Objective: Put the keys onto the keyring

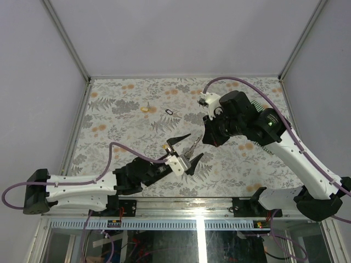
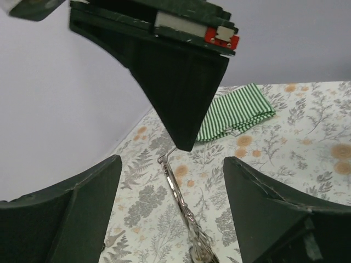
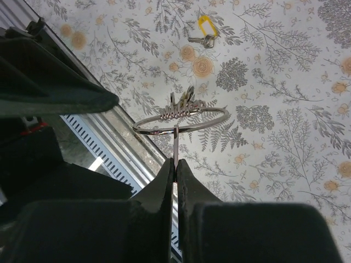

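**Right gripper** [image 3: 175, 163]: jaws clenched, pads pressed together with no gap. They grasp the keyring [image 3: 227, 115], pinching a thin metal piece at the near edge. The ring stands out flat beyond the fingertips, raised above the worktop [image 3: 285, 137].

**Keyring:** held in mid-air over the near centre of the floral worktop, between the two arms. In the top view it sits at [image 1: 194, 147], just off the right gripper [image 1: 204, 140]. A tight cluster of small metal keys [image 3: 184, 101] hangs on the far side of the wire, bunched together. Their head colours cannot be made out.

**Left gripper** [image 1: 195, 145]: jaws released and spread wide, one finger on each side of the hanging ring. In the left wrist view the fingers [image 2: 71, 213] frame the keyring [image 2: 178, 192], which is seen edge-on. There is clear space on both sides of it and no contact. The dark tip of the right gripper [image 2: 184, 139] comes down from above onto the thin metal piece at the top of the ring. Nothing is held.

**Loose key, yellow head** [image 3: 205, 26]: lies flat on the worktop, well apart from the keyring and toward the far left of centre in the top view [image 1: 145, 109]. A small metal part lies touching it.

**Small dark oval loop** [image 1: 169, 112]: lies on the worktop near the yellow-headed key, on its right, apart from both grippers.
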### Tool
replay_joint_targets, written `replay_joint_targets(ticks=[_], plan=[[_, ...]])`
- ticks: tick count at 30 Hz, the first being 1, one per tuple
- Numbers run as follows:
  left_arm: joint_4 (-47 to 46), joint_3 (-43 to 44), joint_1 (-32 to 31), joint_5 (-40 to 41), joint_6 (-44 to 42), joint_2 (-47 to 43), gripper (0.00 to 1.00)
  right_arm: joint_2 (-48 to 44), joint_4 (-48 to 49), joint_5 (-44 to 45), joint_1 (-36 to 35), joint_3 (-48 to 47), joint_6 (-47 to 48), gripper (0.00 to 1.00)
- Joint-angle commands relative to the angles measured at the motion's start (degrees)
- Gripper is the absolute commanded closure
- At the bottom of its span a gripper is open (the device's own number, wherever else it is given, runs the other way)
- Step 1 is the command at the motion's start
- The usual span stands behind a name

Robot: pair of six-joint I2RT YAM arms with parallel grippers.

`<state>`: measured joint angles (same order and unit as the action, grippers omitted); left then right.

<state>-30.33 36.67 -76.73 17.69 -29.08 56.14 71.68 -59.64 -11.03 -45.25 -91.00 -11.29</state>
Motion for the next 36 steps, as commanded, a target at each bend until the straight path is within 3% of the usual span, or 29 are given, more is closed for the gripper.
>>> replay_joint_targets(ticks=[1,11,36], plan=[[-8.13,1.93,-1.84,5.59,-9.24,3.49,0.26,0.62,-0.15,-3.67,0.27,-3.30,-1.64,1.00],[-12.43,0.84,-2.36,5.85,-20.70,7.10,0.45,0.24,-3.49,-6.38,0.30,-5.81,-0.93,1.00],[-7.90,2.70,-2.37,-0.42,-20.20,6.58,0.77,-0.40,-7.15,-12.67,0.26,-7.04,0.57,1.00]])
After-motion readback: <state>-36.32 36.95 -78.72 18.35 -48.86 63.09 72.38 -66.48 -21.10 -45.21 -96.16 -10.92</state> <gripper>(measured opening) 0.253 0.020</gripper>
